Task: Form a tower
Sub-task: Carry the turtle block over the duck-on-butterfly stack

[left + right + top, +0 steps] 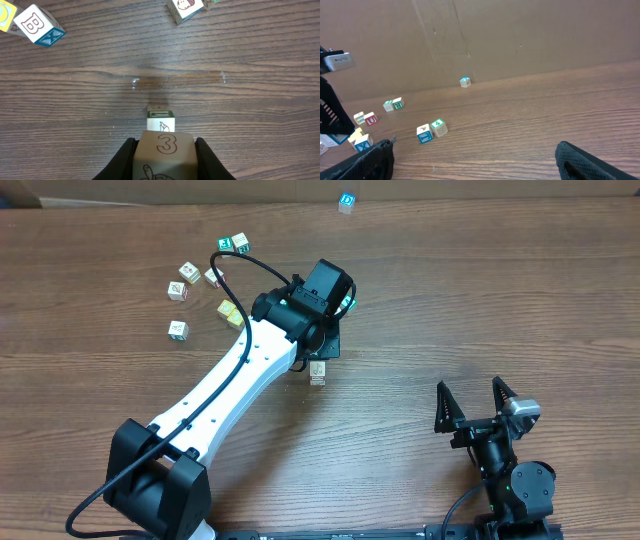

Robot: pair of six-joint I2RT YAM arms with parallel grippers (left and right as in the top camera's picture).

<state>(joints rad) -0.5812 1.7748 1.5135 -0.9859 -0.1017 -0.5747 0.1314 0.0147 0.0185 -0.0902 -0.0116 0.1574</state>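
Observation:
My left gripper (165, 150) is shut on a cream cube (163, 152) printed with a brown 3 and a turtle. It holds the cube just above a smaller-looking cube with a green-framed top (161, 120). In the overhead view the left gripper (319, 352) hangs over the table's middle, and a cream cube (318, 370) shows at its tip. A single loose cube with blue print on top stands far off by the cardboard wall (465, 82). My right gripper (468, 386) stands open and empty at the near right (480, 165).
Several loose cubes (188, 272) and two yellow ones (228, 310) lie left of the left arm. A B/X cube (37, 24) and another cube (184, 7) lie beyond the held cube. A blue 1 cube (424, 134) and a green 4 cube (439, 127) touch each other.

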